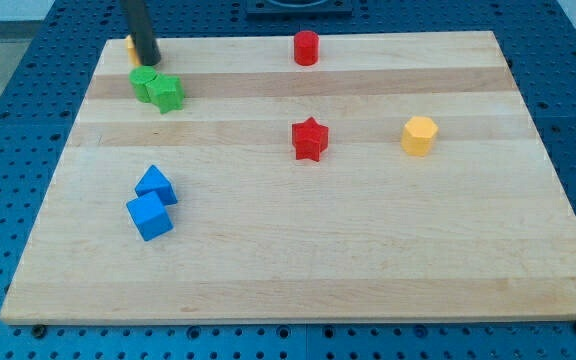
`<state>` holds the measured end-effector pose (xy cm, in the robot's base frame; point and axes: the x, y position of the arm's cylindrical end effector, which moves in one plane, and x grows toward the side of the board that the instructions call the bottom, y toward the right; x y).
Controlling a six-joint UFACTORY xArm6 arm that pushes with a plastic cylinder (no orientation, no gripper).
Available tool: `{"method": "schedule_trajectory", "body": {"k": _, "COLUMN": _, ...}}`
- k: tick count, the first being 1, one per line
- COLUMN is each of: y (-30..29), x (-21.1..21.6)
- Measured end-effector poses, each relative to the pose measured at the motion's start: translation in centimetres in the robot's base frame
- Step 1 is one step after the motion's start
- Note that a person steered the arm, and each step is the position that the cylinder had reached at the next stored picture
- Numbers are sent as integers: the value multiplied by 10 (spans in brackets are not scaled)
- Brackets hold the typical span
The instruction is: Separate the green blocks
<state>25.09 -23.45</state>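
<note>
Task status: not done; the two green blocks touch and have yet to be parted.
Yellow block (131, 46): far top-left corner, mostly hidden behind the rod; shape cannot be told.
My tip (149, 61): a plain rod with no fingers to open or close, holding nothing; just behind the green pair, close to the round one, contact unclear.
Green round block (145, 82): top-left of the board (368, 260), left of its partner.
Green star block (168, 93): pressed to the round one's right.
Blue blocks: a cube (149, 216) and a smaller piece (156, 185) touching, lower left, well apart from the greens.
Red cylinder (306, 47): top edge, centre.
Red star (309, 138): mid-board.
Yellow hexagonal block (419, 135): right of the red star.
Obstructions: judged few; the board's edge is near, and the hidden yellow block crowds the tip.
</note>
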Motion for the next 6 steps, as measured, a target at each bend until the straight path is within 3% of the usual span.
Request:
{"method": "schedule_trajectory", "body": {"k": 1, "y": -4, "x": 49}}
{"method": "schedule_trajectory", "body": {"k": 2, "y": -31, "x": 63}}
{"method": "schedule_trajectory", "body": {"k": 3, "y": 23, "x": 100}}
{"method": "schedule_trajectory", "body": {"k": 4, "y": 119, "x": 94}}
{"method": "schedule_trajectory", "body": {"k": 5, "y": 110, "x": 54}}
{"method": "schedule_trajectory", "body": {"k": 6, "y": 92, "x": 47}}
